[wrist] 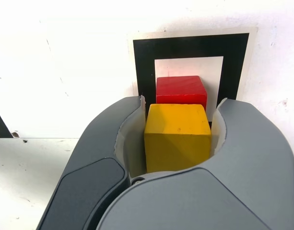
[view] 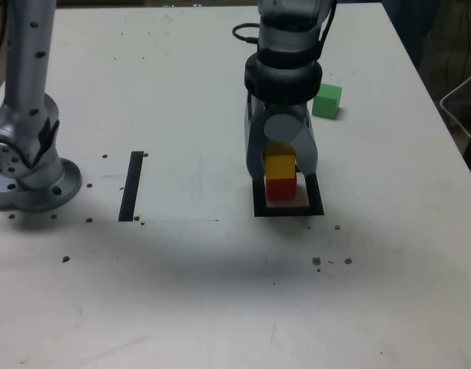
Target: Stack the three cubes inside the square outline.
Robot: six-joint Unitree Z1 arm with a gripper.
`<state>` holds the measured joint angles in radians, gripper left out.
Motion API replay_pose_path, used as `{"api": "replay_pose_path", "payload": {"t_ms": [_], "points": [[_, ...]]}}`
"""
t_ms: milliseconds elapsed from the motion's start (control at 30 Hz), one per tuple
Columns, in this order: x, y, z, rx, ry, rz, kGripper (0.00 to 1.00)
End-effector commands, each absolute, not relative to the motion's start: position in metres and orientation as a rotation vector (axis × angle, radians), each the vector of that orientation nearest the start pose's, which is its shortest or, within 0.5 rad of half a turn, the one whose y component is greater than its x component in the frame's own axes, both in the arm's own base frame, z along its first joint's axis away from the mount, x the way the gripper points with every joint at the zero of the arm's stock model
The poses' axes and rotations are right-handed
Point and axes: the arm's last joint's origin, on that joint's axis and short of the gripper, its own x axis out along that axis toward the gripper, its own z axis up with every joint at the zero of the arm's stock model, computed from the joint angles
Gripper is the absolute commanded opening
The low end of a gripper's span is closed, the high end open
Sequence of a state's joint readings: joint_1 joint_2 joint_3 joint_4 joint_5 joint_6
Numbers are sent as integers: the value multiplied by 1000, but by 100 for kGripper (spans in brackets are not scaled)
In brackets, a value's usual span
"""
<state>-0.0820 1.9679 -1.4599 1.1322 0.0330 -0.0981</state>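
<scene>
The jaws are closed in on the yellow cube [wrist: 178, 139], holding it between their pale inner pads [wrist: 218, 132], and they point down at the bench [view: 174, 277]. The yellow cube sits upright above the red cube [view: 281, 190], its lower edge meeting the red one's upper edge in the exterior view; whether its weight rests there I cannot tell. In the wrist view the yellow cube hides part of the red one, whose top face and a strip of its side show beyond it

The red cube stands inside the black square outline [view: 261, 201], on its white centre [view: 302, 195]. It is nearer the exterior view's left side of that centre, with more bare white on the exterior view's right. The green cube [view: 326, 101] is on the bench, well apart from the other two, beyond the outline and just beside the arm [view: 283, 73] on the exterior view's right

Toward the exterior view's left, a narrow black strip [view: 131, 186] lies on the bench between the arm's round base [view: 47, 191] and the outline. Small dark specks dot the bench around them
</scene>
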Motion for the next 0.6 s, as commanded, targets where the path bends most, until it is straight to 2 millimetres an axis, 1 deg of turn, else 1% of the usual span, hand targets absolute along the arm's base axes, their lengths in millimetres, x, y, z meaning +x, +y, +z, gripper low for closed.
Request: {"api": "replay_pose_path", "payload": {"t_ms": [0, 167, 333, 400, 500, 567], "points": [[345, -26, 251, 19, 1637, 48, 25], [345, -25, 251, 16, 1639, 49, 33], [343, -23, 251, 10, 1648, 52, 49], [343, -23, 250, 6, 1652, 50, 60], [342, -22, 250, 3, 1654, 48, 80], [342, -22, 251, 4, 1651, 49, 91]]}}
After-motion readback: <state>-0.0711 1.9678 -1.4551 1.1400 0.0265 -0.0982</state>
